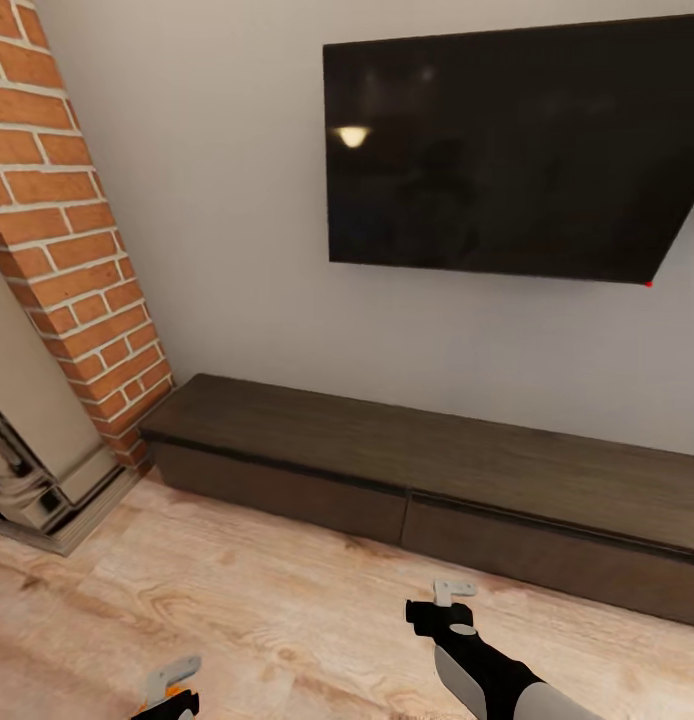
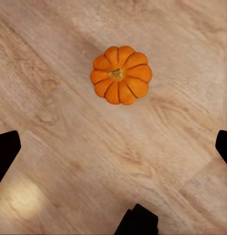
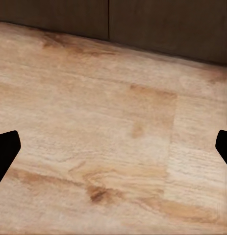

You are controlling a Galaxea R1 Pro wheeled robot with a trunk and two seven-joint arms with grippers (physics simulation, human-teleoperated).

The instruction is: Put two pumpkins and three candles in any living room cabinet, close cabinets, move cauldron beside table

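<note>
We hold the left gripper released above the floor, the pumpkin lying ahead of its spread fingers; probably light, rigid and smooth, it wants gripping across its ribbed sides.

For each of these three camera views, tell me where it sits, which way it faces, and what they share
Head view: on the robot's head, facing forward and down at the long dark-brown wood cabinet; left gripper and right gripper show.
Left wrist view: near that gripper, facing down at a small orange ribbed pumpkin; dark fingertips show.
Right wrist view: facing floor and cabinet fronts; fingertips show.
Shared: pale wood-plank floor; head and right wrist, the cabinet.
</note>
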